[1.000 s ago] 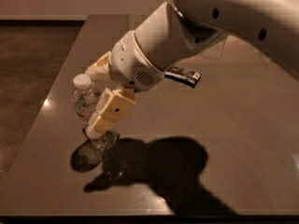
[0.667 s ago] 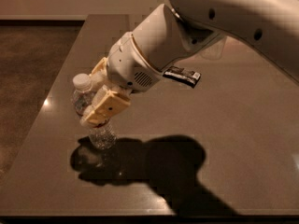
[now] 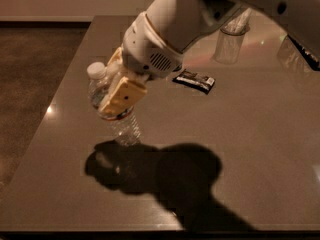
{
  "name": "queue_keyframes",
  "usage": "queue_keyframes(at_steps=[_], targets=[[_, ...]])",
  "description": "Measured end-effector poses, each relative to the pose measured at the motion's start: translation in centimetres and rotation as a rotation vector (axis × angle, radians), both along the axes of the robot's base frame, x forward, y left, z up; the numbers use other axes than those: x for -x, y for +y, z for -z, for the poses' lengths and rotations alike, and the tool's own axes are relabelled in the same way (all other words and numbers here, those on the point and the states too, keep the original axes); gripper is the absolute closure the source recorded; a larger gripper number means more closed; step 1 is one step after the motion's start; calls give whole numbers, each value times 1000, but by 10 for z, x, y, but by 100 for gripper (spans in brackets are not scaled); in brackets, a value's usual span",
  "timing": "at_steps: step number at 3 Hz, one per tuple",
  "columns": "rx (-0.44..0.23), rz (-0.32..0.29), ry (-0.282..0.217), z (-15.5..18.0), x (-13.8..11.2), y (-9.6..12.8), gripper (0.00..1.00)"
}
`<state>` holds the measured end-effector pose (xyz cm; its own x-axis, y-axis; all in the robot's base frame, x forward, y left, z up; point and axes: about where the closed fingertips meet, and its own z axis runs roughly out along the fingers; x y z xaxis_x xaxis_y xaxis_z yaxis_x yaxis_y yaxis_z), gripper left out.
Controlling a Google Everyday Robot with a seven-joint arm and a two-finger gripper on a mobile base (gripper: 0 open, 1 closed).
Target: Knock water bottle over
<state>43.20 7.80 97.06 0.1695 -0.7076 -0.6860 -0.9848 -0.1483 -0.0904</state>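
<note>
The water bottle (image 3: 125, 126) is a small clear ribbed bottle with a white cap (image 3: 95, 70). It leans with its cap to the upper left and its base on the dark table (image 3: 240, 134), left of centre. My gripper (image 3: 107, 89) hangs from the white arm at the bottle's upper half. It is open and straddles the bottle. One cream finger (image 3: 122, 96) lies across the label on the near side, and the other finger (image 3: 115, 59) shows behind the neck.
A dark snack packet (image 3: 194, 80) lies behind the arm. A tall clear glass cup with white sticks (image 3: 230, 41) stands at the back. Another clear object (image 3: 292, 51) sits at the right edge. The table's left edge (image 3: 55, 99) drops to the floor just beyond the bottle.
The bottle stood upright between the fingers before. Now it leans over to the left, and the gripper has moved up slightly.
</note>
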Motion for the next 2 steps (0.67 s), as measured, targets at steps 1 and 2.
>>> queue_keyframes(at_steps=[1,2], targets=[[165,55,17,6,-21,-29,100],[325,49,-19,26,-31,-47,100]])
